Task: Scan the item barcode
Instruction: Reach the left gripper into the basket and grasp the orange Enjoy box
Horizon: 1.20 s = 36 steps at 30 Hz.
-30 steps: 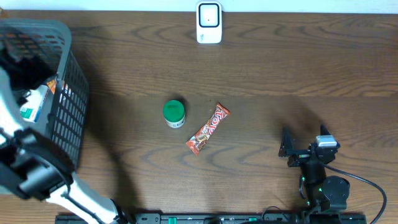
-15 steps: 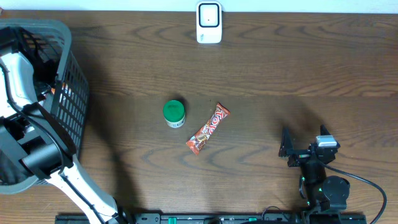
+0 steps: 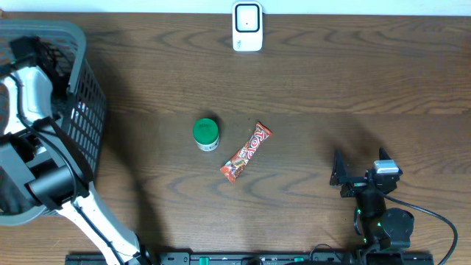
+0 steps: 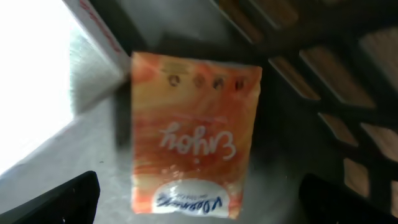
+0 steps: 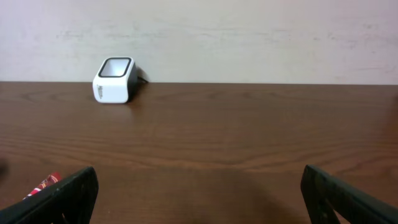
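Observation:
An orange packet [image 4: 194, 134] with cursive white lettering lies flat on the floor of the grey mesh basket [image 3: 85, 96]. My left gripper [image 4: 199, 200] hangs open just above the packet's near end, a finger on each side, touching nothing. No barcode shows on the packet's face. The white scanner [image 3: 247, 26] stands at the table's far edge, also seen from the right wrist as the scanner [image 5: 114, 79]. My right gripper [image 3: 360, 168] rests open and empty near the front right of the table.
A green-lidded jar [image 3: 206, 134] and a red-orange candy bar [image 3: 246, 152] lie mid-table. A white box with a red edge [image 4: 93, 25] sits beside the packet in the basket. The basket's dark mesh wall [image 4: 348, 124] rises close on the right of the left gripper.
The left arm has swung deeper into the basket toward its far side, now covering the items seen there earlier. The right arm has not moved.

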Tool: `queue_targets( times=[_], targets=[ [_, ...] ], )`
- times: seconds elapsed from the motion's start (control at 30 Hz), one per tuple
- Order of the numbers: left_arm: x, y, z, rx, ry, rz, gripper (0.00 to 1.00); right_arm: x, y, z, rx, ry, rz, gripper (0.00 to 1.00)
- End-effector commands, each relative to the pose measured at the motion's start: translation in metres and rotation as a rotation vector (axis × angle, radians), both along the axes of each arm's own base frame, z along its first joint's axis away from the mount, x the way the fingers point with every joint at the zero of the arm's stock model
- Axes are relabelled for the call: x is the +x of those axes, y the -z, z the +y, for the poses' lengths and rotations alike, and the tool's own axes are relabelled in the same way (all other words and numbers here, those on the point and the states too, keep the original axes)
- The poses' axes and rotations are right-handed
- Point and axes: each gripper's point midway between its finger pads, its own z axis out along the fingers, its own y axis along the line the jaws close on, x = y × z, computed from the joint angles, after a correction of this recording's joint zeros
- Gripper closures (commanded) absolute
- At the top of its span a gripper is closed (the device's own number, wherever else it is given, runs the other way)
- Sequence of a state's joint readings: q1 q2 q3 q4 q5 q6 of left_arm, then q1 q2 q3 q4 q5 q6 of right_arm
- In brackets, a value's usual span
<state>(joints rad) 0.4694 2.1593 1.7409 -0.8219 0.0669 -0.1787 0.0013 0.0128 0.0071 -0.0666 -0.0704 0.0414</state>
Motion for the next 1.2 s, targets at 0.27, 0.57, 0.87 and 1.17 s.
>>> queue_targets(
  times=[0.27,0.57,0.87,1.17],
  targets=[
    [-0.007,0.039,-0.006,-0.010,-0.055,0.026,0.01,0.000,0.001,0.002,-0.005,-0.007,0.001,0.01],
    [-0.003,0.038,0.001,0.020,-0.061,0.008,0.38,0.000,0.001,0.002,-0.005,-0.007,0.001,0.01],
    [-0.013,0.023,0.010,0.079,-0.077,0.039,0.55,0.000,0.001,0.002,-0.005,-0.007,0.001,0.01],
    [-0.024,-0.121,0.021,0.202,-0.121,-0.222,0.60,0.000,0.001,0.002,-0.005,-0.007,0.001,0.01]
  ],
)
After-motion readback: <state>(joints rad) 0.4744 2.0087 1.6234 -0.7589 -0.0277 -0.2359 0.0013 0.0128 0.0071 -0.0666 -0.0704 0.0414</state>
